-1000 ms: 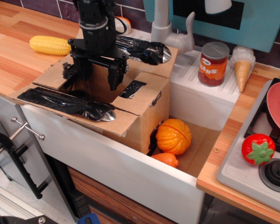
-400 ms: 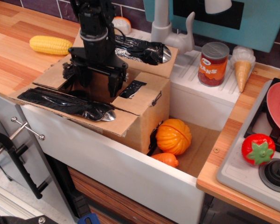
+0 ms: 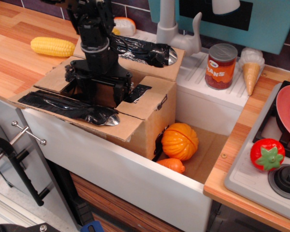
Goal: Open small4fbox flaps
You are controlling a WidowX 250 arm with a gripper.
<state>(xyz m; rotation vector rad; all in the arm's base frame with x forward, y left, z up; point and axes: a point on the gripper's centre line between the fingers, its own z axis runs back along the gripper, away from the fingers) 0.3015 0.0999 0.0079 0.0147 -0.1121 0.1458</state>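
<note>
Nearest me, the long front flap [image 3: 70, 110] of the small4fbox [image 3: 135, 121] is already folded out flat over the sink's [image 3: 135, 179] front rim, black tape crinkled on top. The box sits in the sink's left half, about 9 o'clock from the one orange pumpkin [image 3: 180, 140].

I'd say it's mid-job: both long flaps are out, and the short right flap [image 3: 147, 99] looks like it's lying flat across the top. The gripper [image 3: 99, 92] is dipped into the opening; can't tell how wide the claw is or whether it has anything. Next move probably means hooking that short flap's edge and lifting outward.

Further back: one corn cob [image 3: 51, 46] at 11 o'clock, one bean can [image 3: 221, 66], one ice cream cone [image 3: 251, 70].
</note>
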